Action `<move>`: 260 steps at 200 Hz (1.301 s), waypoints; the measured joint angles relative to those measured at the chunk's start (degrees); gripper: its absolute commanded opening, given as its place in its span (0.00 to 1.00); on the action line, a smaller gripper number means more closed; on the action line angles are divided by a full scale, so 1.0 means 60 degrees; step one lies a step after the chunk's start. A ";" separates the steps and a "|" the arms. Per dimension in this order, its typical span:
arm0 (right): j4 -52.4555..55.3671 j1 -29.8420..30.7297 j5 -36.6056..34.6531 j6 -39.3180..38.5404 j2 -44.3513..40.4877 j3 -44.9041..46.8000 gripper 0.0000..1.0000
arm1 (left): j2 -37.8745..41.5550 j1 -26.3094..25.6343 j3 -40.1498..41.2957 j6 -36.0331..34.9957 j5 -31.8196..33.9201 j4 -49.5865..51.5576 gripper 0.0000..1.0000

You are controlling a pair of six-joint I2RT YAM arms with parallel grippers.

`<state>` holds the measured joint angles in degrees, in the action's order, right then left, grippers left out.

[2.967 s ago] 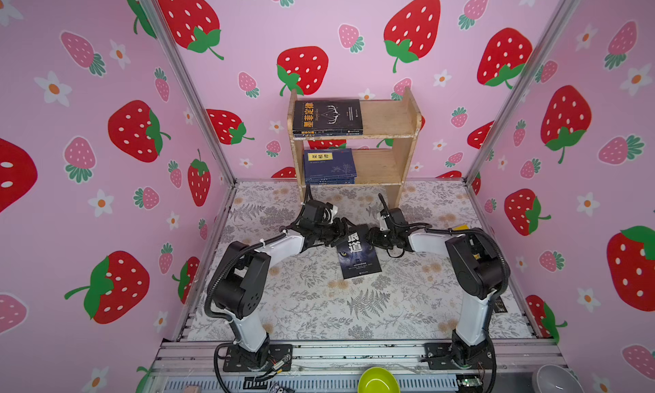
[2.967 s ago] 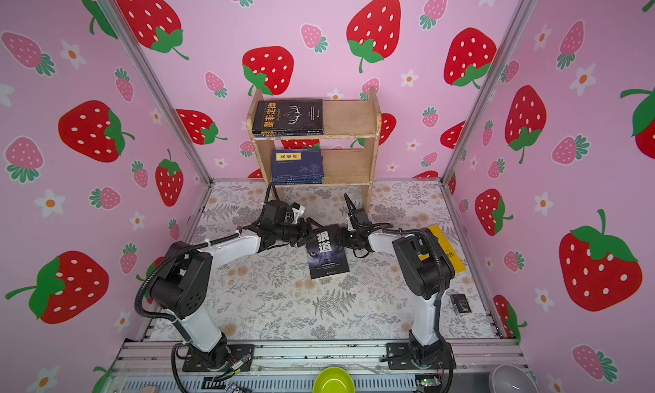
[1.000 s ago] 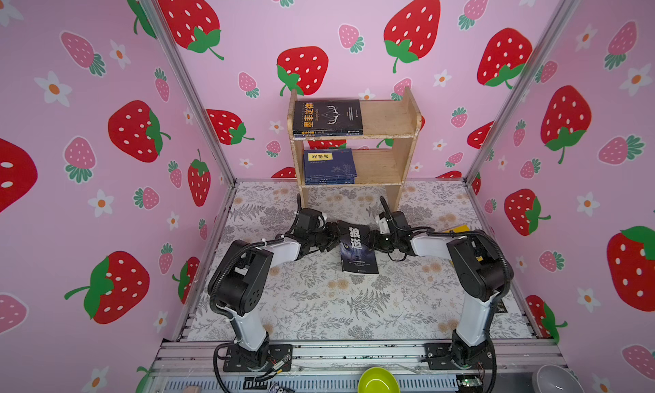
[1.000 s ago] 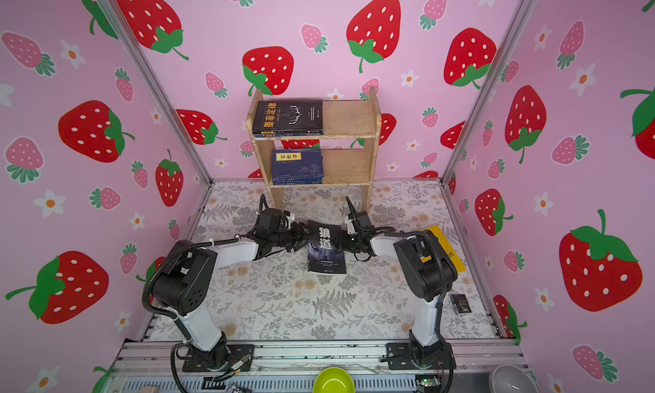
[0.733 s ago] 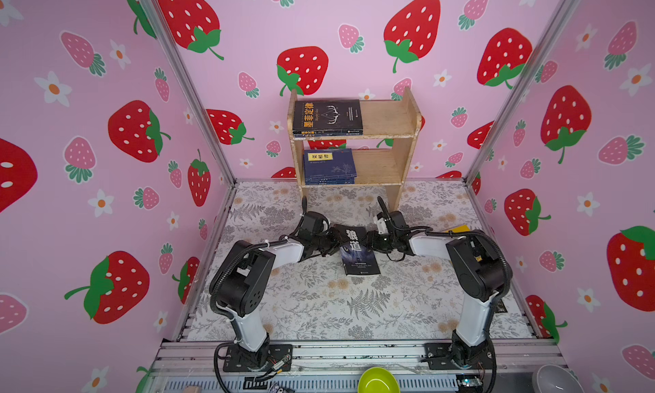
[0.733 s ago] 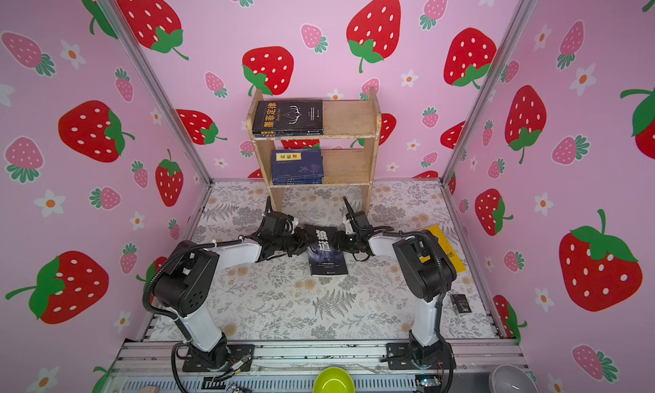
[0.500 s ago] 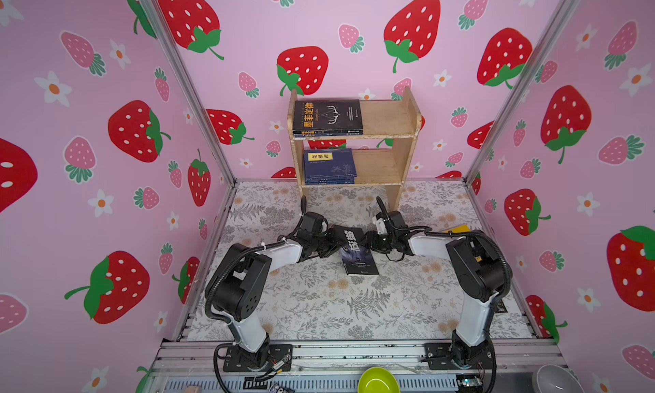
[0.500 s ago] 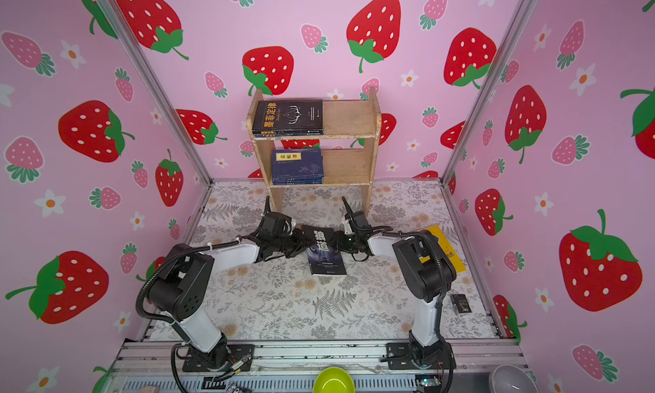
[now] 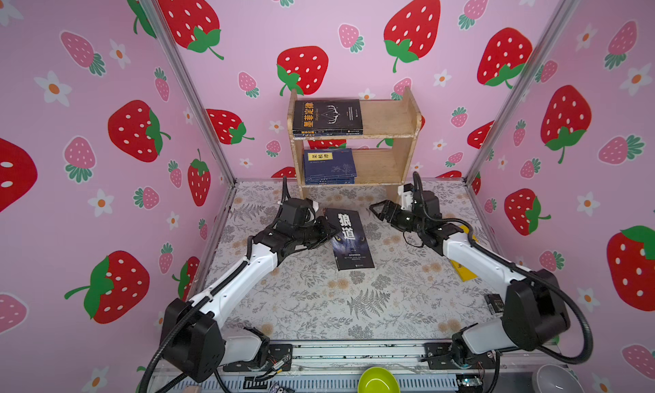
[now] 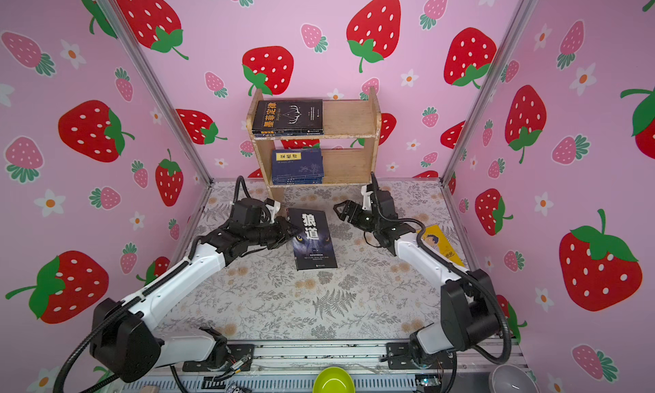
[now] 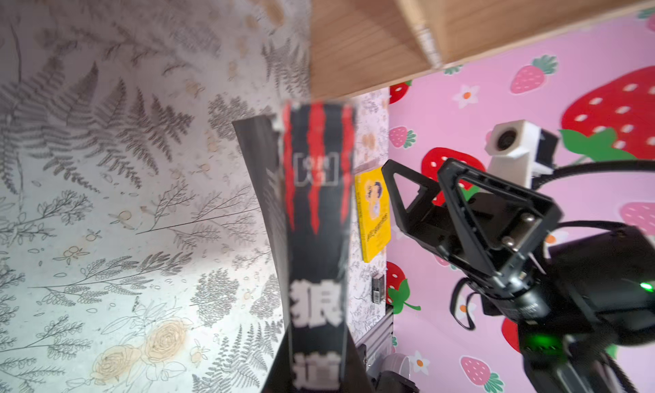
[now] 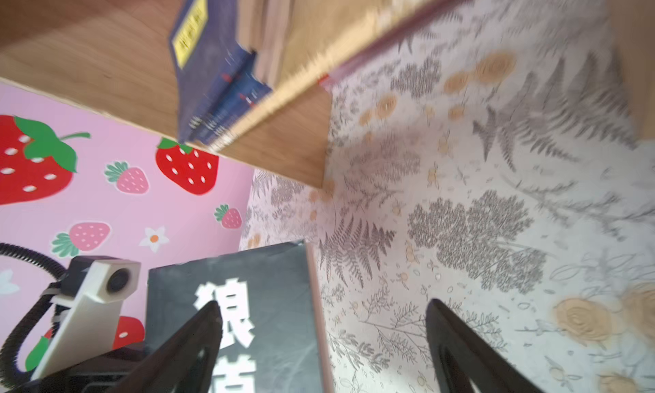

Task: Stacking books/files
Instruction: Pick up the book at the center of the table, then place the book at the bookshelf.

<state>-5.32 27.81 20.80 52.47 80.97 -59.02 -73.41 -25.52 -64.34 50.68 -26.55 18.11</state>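
Both top views: grips the black book (image 9: 351, 238) (image 10: 313, 240) with the left gripper (image 9: 329, 225) (image 10: 291, 230), fingers pinched narrow on the spine-side edge, cover stretching away from the fingertips over the floral tabletop (image 9: 319, 295). Cannot tell whether the book's far end rests on the tabletop. Holds the right gripper (image 9: 376, 210) (image 10: 339, 208) spread wide and empty, just off the book's opposite long edge, not touching. Shows a yellow book (image 10: 439, 246) back behind those fingers beside the arm, and a wooden shelf (image 9: 386, 122) beyond both sets of fingertips.

Left wrist view: looks straight along the black book (image 11: 319, 231), spine sprouting forward from between the fingers; barely shows the fingers themselves. Beyond the book, the right gripper (image 11: 413, 164), wide.

Right wrist view: shows both fingers (image 12: 191, 345) far apart, the black book's edge and tabletop between. Places the black book (image 12: 276, 302) behind one finger, reaching into the gap, and navy books (image 12: 212, 72) on the shelf ahead of the fingertips.
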 measured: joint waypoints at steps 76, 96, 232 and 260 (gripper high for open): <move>0.0444 -0.0663 -0.0765 -0.0098 -0.1151 -0.2852 1.00 | -0.0284 0.0266 -0.6568 -0.1064 0.0769 0.0153 0.00; 0.0251 -0.0663 -0.0892 -0.0299 -0.1107 -0.3708 0.99 | -0.0838 0.0277 -0.7533 -0.1126 0.1701 -0.0517 0.00; -0.0244 0.0732 -0.2900 -0.3235 0.2652 -0.7967 0.98 | -0.6189 0.0597 -1.0236 0.1902 0.6976 -0.3595 0.00; -0.0433 0.0907 -0.3133 -0.3206 0.3442 -0.8178 0.96 | -0.6470 0.0433 -1.0455 0.1971 0.7770 -0.3799 0.00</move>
<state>-7.92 33.26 2.00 33.23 101.62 -108.09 -112.22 -22.92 -127.07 62.50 20.08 -4.69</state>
